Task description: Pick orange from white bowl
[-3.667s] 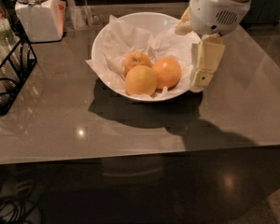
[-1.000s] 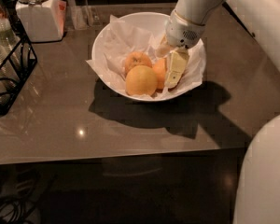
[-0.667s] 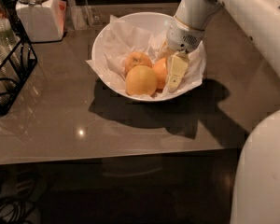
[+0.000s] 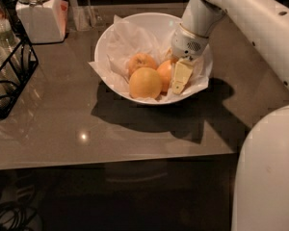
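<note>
The white bowl (image 4: 104, 36), lined with crumpled white paper, stands on the grey table and holds three fruits. The orange (image 4: 164, 73), the deepest reddish-orange one, lies at the right of the group. A paler yellow-orange fruit (image 4: 145, 83) lies in front. A smaller dull fruit (image 4: 140, 61) lies behind. My gripper (image 4: 179, 77) reaches down into the bowl from the upper right. It sits against the right side of the orange and hides part of it.
A white lidded jar (image 4: 38, 14) stands at the back left. A black wire rack (image 4: 9, 76) stands at the left edge. My white arm (image 4: 250, 18) crosses the upper right, and another part of it fills the lower right past the table's front edge.
Since 3.7 s ago my gripper has moved left from the bowl's right rim into the bowl, beside the orange. Over the last second it has barely shifted.
</note>
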`<action>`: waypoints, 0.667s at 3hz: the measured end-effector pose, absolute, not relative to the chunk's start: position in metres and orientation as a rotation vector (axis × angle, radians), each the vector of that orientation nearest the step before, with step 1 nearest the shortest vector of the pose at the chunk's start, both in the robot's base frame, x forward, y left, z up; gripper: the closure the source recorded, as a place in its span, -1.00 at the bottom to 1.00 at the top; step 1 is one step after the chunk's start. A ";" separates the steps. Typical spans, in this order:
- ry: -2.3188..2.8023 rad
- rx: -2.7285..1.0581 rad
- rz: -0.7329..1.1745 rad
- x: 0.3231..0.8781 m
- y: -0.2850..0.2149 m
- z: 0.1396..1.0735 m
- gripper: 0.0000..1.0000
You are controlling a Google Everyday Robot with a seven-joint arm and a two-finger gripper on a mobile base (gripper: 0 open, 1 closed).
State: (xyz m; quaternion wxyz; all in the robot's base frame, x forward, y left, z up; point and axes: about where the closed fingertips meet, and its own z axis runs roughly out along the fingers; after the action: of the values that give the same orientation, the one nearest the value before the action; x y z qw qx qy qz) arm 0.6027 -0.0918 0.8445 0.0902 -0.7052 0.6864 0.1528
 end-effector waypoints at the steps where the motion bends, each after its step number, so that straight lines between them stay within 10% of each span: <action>1: 2.041 -2.096 0.454 0.603 -0.092 0.848 -0.08; 2: 2.037 -2.092 0.439 0.599 -0.092 0.850 0.39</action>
State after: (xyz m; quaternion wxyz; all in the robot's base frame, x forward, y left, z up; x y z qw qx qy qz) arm 0.5994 -0.0923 0.8495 0.0942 -0.7054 0.6868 0.1479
